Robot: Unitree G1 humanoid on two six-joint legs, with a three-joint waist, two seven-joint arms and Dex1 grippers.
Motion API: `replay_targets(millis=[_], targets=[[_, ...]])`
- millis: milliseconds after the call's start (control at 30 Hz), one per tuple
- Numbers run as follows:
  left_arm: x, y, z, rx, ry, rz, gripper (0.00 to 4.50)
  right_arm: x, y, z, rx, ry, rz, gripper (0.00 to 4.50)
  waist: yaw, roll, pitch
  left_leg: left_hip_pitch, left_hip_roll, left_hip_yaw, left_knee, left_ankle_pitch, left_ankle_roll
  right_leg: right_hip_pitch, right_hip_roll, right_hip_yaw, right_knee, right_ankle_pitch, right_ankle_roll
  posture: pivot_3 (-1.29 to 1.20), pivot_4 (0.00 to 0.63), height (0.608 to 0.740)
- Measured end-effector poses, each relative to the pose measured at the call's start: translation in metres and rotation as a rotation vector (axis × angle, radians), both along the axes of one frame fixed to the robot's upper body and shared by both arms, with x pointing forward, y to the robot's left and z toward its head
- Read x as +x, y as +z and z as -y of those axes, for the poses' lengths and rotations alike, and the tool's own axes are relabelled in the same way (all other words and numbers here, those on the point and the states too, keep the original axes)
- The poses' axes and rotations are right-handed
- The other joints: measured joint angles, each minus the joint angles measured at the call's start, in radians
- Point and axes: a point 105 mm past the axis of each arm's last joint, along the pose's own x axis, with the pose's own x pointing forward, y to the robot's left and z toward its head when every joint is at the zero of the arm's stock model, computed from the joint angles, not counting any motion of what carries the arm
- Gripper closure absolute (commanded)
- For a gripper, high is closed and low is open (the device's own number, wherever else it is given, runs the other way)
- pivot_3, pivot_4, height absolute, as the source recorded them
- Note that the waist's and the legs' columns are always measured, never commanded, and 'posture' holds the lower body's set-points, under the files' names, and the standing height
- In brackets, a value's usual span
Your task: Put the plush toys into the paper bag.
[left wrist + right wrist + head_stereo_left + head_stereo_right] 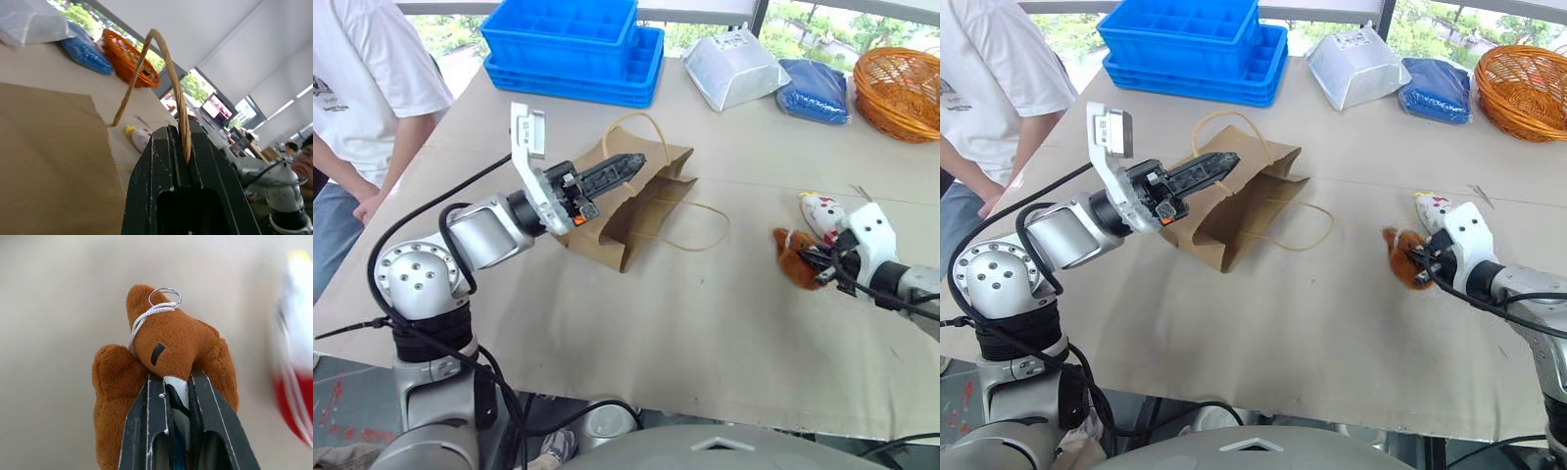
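The brown paper bag (641,201) lies on its side in the middle of the table, mouth toward the right. My left gripper (631,164) is over its upper edge, shut on one cord handle (166,54) that loops up from between its fingers. The other handle (705,242) lies flat on the table. To the right, my right gripper (810,260) is shut on the brown plush toy (166,347), just above the tabletop. The white plush toy (822,213) with a red end and yellow tuft lies right behind it.
Stacked blue crates (573,44) stand at the back. A silver pouch (734,69), a blue bag (815,90) and an orange wicker basket (901,93) line the back right. A person in a white shirt (362,88) stands at the table's left edge.
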Motion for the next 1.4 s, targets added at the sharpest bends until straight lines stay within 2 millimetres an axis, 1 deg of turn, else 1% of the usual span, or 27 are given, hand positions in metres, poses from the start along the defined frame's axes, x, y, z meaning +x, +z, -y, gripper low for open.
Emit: replay_targets(millis=[67, 100, 133, 167, 267, 333, 400, 467, 533, 600, 733, 800, 933, 1100, 1300, 1400], targets=[[-0.002, -0.009, -0.006, -0.001, -0.008, -0.019, 4.5, -0.003, 0.042, -0.024, 0.127, 0.092, 0.153, 4.48, -0.009, 0.002, 0.001, 0.001, 0.0, 0.0, -0.001, 0.0, 0.0, 0.0, 0.001, 0.0, 0.001, 0.0, 0.0, 0.0, 0.15, 0.74], [-0.003, -0.012, -0.009, -0.002, -0.011, -0.026, 4.5, -0.003, 0.058, -0.036, 0.173, 0.123, 0.209, 4.48, -0.009, 0.001, 0.001, 0.001, 0.001, -0.001, -0.001, 0.001, -0.001, 0.0, 0.002, 0.0, 0.001, 0.0, 0.0, 0.0, 0.15, 0.74], [-0.002, -0.011, -0.011, -0.01, -0.014, -0.024, 4.5, -0.002, 0.064, -0.047, 0.211, 0.144, 0.226, 4.48, -0.007, 0.001, 0.001, 0.001, 0.001, -0.002, -0.002, 0.001, -0.001, 0.0, 0.002, -0.001, 0.001, 0.0, 0.0, 0.0, 0.15, 0.74], [-0.002, -0.01, -0.011, -0.014, -0.014, -0.019, 4.5, 0.0, 0.064, -0.056, 0.228, 0.156, 0.224, 4.48, -0.003, 0.001, 0.001, 0.001, 0.001, -0.002, -0.002, 0.001, -0.001, 0.0, 0.002, -0.001, 0.001, 0.0, -0.001, 0.0, 0.15, 0.74], [0.0, -0.001, -0.011, -0.029, -0.008, 0.012, 4.5, 0.008, 0.054, -0.091, 0.277, 0.216, 0.18, 4.48, 0.003, 0.001, 0.002, -0.002, 0.0, -0.002, -0.002, 0.001, -0.001, -0.001, 0.001, -0.001, 0.0, 0.0, -0.001, 0.0, 0.15, 0.74], [0.001, 0.005, -0.009, -0.049, -0.007, 0.021, 4.5, 0.013, 0.046, -0.107, 0.271, 0.237, 0.168, 4.48, 0.003, 0.001, 0.002, -0.003, -0.001, -0.002, -0.001, 0.0, 0.0, -0.001, 0.0, -0.001, -0.001, 0.0, 0.0, 0.0, 0.15, 0.74], [0.002, 0.012, -0.007, -0.093, -0.004, 0.019, 4.5, 0.018, 0.03, -0.121, 0.244, 0.258, 0.146, 4.48, 0.002, 0.001, 0.001, -0.004, -0.001, -0.002, -0.001, 0.0, 0.001, -0.001, 0.0, -0.001, -0.002, 0.0, 0.0, 0.0, 0.15, 0.74], [0.002, 0.018, -0.006, -0.116, -0.002, 0.018, 4.5, 0.019, 0.011, -0.134, 0.184, 0.305, 0.127, 4.48, 0.002, 0.001, 0.001, -0.007, -0.001, -0.002, -0.001, 0.0, 0.001, -0.005, 0.0, -0.001, -0.002, 0.0, 0.0, 0.0, 0.15, 0.74], [0.002, 0.019, -0.007, -0.123, 0.004, 0.015, 4.5, 0.022, 0.004, -0.14, 0.16, 0.33, 0.134, 4.48, 0.0, 0.001, 0.001, -0.009, -0.001, -0.002, -0.001, 0.0, 0.001, -0.008, 0.0, -0.001, -0.001, 0.0, 0.0, 0.0, 0.15, 0.74], [0.002, 0.02, -0.006, -0.127, 0.006, 0.009, 4.5, 0.025, 0.001, -0.148, 0.121, 0.362, 0.164, 4.48, -0.004, 0.001, 0.002, -0.009, -0.001, -0.002, -0.001, 0.0, 0.001, -0.008, 0.0, -0.001, 0.0, 0.0, 0.0, 0.0, 0.15, 0.74], [0.002, 0.021, -0.006, -0.133, 0.011, 0.004, 4.5, 0.034, -0.009, -0.16, -0.054, 0.438, 0.262, 4.48, -0.006, 0.001, 0.002, -0.009, -0.001, -0.002, -0.001, 0.0, 0.0, -0.008, 0.0, -0.002, 0.0, 0.0, 0.0, 0.0, 0.15, 0.74], [0.002, 0.02, -0.004, -0.128, 0.007, 0.0, 4.5, 0.036, -0.013, -0.167, -0.113, 0.481, 0.301, 4.48, -0.008, 0.001, 0.002, -0.009, -0.001, -0.002, -0.001, 0.0, 0.0, -0.008, 0.0, -0.002, 0.0, 0.0, 0.0, 0.0, 0.15, 0.74], [0.001, 0.017, -0.002, -0.12, -0.003, -0.011, 4.5, 0.034, -0.007, -0.181, -0.171, 0.588, 0.407, 4.48, -0.008, 0.001, 0.002, -0.009, -0.001, -0.002, 0.0, 0.0, 0.0, -0.008, 0.0, -0.002, -0.001, 0.0, 0.0, 0.0, 0.15, 0.74], [-0.001, 0.016, 0.003, -0.115, -0.028, -0.011, 4.5, 0.026, -0.002, -0.198, -0.266, 0.819, 0.549, 4.48, -0.015, 0.001, 0.002, -0.009, -0.001, -0.003, 0.0, 0.0, 0.0, -0.008, 0.0, -0.003, 0.0, 0.0, 0.0, 0.0, 0.15, 0.74], [-0.002, 0.017, 0.003, -0.114, -0.037, -0.003, 4.5, 0.024, 0.003, -0.203, -0.312, 0.945, 0.633, 4.48, -0.02, 0.001, 0.002, -0.01, -0.001, -0.004, 0.001, 0.0, 0.0, -0.008, 0.0, -0.003, 0.0, 0.0, 0.0, 0.0, 0.15, 0.74], [-0.002, 0.018, 0.004, -0.117, -0.047, 0.003, 4.5, 0.024, 0.003, -0.208, -0.353, 0.994, 0.711, 4.48, -0.023, 0.001, 0.002, -0.01, -0.001, -0.004, 0.001, 0.001, -0.001, -0.008, 0.0, -0.004, 0.0, 0.0, 0.0, 0.0, 0.15, 0.74]])
